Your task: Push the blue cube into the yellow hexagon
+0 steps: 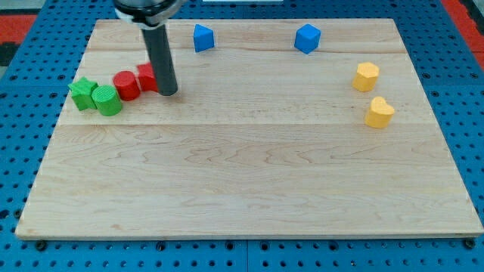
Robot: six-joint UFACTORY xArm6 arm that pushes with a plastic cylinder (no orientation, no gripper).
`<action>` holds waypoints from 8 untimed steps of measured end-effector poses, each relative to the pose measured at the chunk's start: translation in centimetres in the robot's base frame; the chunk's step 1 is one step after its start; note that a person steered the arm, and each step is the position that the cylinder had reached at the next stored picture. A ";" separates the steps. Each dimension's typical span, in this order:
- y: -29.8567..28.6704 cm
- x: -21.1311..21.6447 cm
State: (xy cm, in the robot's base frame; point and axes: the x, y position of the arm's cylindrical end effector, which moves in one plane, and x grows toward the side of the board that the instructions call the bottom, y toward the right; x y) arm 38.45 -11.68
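The tip (168,93) (a bare rod, nothing grasped) touches a red block (146,77), well left of the blue cube (307,38) and yellow hexagon (366,76).

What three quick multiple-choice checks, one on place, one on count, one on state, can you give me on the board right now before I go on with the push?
1. Where is my tip?
A. Beside the red blocks at the view's left
B. Between the two yellow blocks
C. At the view's bottom edge

2. How many blue blocks are on the board?
A. One
B. Two
C. Three

3. Is the blue cube touching the yellow hexagon?
A. Yes, pressed together
B. No, bare wood lies between them
C. It sits on top of it

Answers:
1 A: the rod ends right against the red block, with the red cylinder just beyond.
2 B: the cube and another blue block lie near the view's top.
3 B: the cube sits up and to the left of the hexagon, clearly apart.
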 end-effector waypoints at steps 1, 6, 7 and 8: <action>9.8 -3.6; 23.6 -4.9; 20.1 -8.3; 16.0 -9.6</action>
State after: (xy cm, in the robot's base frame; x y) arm 28.81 4.31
